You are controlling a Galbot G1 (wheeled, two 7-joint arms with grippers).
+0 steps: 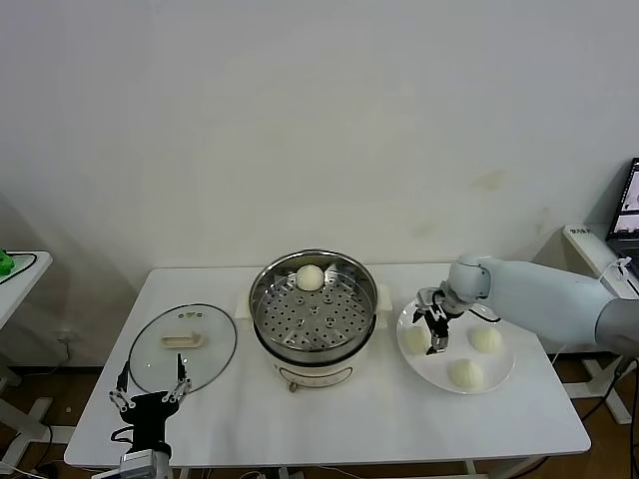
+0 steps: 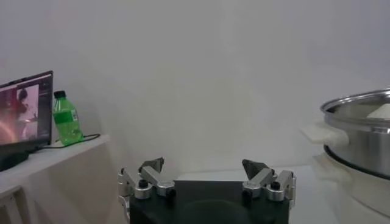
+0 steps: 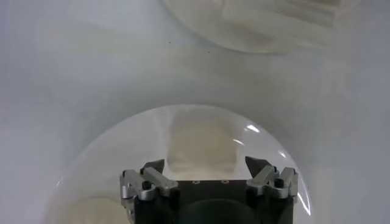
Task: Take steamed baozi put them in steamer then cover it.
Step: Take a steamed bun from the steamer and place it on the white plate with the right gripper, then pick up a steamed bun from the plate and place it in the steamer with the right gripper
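Note:
The steel steamer (image 1: 315,319) stands mid-table with one baozi (image 1: 310,277) on its perforated tray at the back. Three baozi lie on a white plate (image 1: 439,371) to the right: one on the left (image 1: 415,339), one at the back right (image 1: 486,339), one at the front (image 1: 465,373). My right gripper (image 1: 436,331) hangs open over the plate beside the left baozi. In the right wrist view that baozi (image 3: 198,143) lies just ahead between the open jaws of the right gripper (image 3: 204,165). The glass cover (image 1: 183,346) lies flat on the table's left. My left gripper (image 1: 150,391) is open and empty at the front left.
In the left wrist view the steamer's rim (image 2: 359,122) is off to one side of my left gripper (image 2: 203,165). A green bottle (image 2: 66,119) and a laptop (image 2: 21,115) stand on a side table. Another side table with a laptop (image 1: 624,215) stands at the far right.

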